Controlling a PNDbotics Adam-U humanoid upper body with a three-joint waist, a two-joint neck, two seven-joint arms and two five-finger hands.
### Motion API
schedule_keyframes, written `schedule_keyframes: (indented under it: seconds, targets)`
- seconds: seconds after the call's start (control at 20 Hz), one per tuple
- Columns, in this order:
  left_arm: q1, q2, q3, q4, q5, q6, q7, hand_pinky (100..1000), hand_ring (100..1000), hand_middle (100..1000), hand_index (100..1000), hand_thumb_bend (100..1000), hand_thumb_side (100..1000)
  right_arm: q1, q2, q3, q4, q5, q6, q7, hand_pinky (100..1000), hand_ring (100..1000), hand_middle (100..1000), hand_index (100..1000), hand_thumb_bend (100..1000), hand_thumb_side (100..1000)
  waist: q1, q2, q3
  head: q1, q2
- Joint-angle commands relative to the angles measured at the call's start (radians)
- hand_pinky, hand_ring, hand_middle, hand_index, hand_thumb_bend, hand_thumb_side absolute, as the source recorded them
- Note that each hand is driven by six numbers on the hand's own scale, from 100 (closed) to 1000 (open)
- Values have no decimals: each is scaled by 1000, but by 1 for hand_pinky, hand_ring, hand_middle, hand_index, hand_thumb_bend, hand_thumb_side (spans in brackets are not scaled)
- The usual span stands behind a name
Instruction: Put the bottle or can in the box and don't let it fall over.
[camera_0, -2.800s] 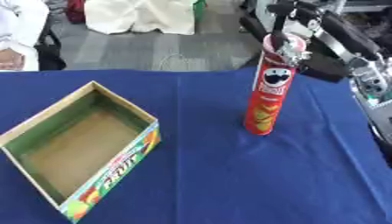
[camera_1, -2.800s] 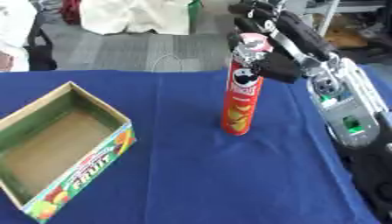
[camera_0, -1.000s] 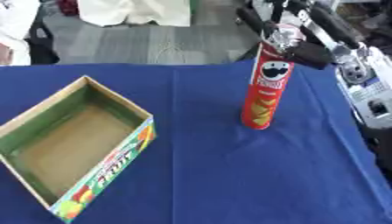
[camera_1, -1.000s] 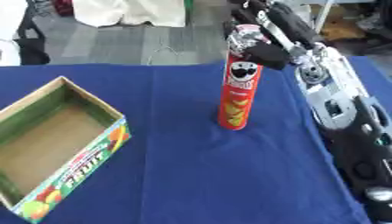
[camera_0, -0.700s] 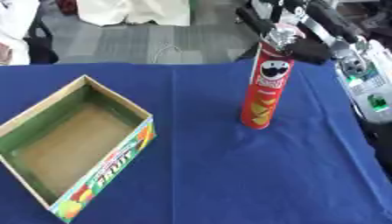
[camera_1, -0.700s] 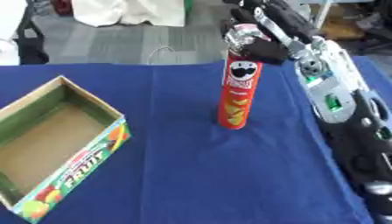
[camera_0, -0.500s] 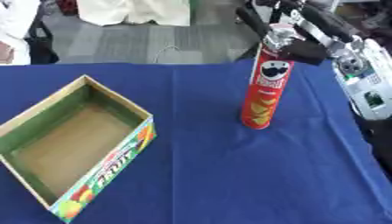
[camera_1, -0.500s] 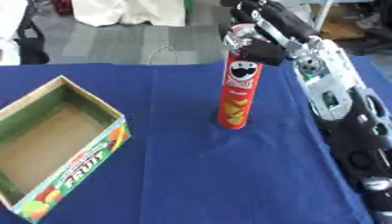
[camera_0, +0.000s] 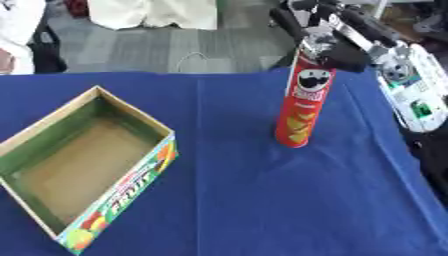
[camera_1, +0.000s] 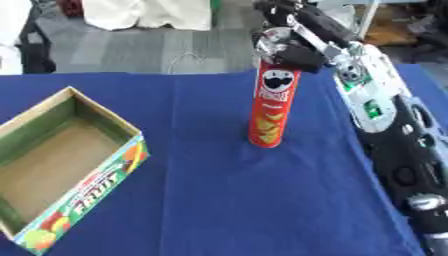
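Note:
A tall red crisp can (camera_0: 302, 107) stands upright on the blue tablecloth (camera_0: 262, 200), right of centre. My right hand (camera_0: 331, 46) comes in from the upper right and sits at the can's top. Its fingers curl behind the lid and the thumb lies against the can's right side. An open cardboard box (camera_0: 131, 186) with a green inside and fruit print on its side lies at the left, apart from the can, with nothing in it. My left hand shows in no view.
My right arm (camera_1: 381, 115), white and black, runs down the right side of the table. The table's far edge (camera_0: 131, 73) lies just behind the can. Beyond it are grey floor and white cloth (camera_0: 153, 12). Blue cloth lies bare between box and can.
My right hand has closed in on the can's top from the right over the last seconds. The can stands on the same spot, and the box has not moved.

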Motion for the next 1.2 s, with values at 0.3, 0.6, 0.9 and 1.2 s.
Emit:
schedule_keyframes:
  seconds: [0.3, 0.6, 0.9, 1.2]
  targets:
    - [-4, 4, -1, -15, 0, -1, -6, 493, 772, 708, 749, 218, 854, -6, -13, -7, 4, 4, -14, 4, 952, 924, 890, 969, 100, 1000, 3, -14, -1, 1, -9]
    - [-5, 2, -1, -15, 0, -1, -7, 493, 772, 708, 749, 219, 855, 2, -4, -4, -2, 5, -23, 15, 932, 911, 881, 964, 100, 1000, 3, -10, 0, 1, -8]
    - [-5, 1, -1, -15, 0, -1, -7, 493, 773, 709, 749, 218, 854, 11, -2, -2, -3, 20, -30, 18, 860, 860, 858, 937, 150, 1000, 3, -9, 0, 1, -5]
    - [-5, 1, 0, -15, 2, 1, -7, 493, 774, 709, 749, 218, 853, 15, -2, 5, -4, 39, -39, 38, 767, 802, 839, 913, 249, 891, 3, -10, 0, 2, -4]
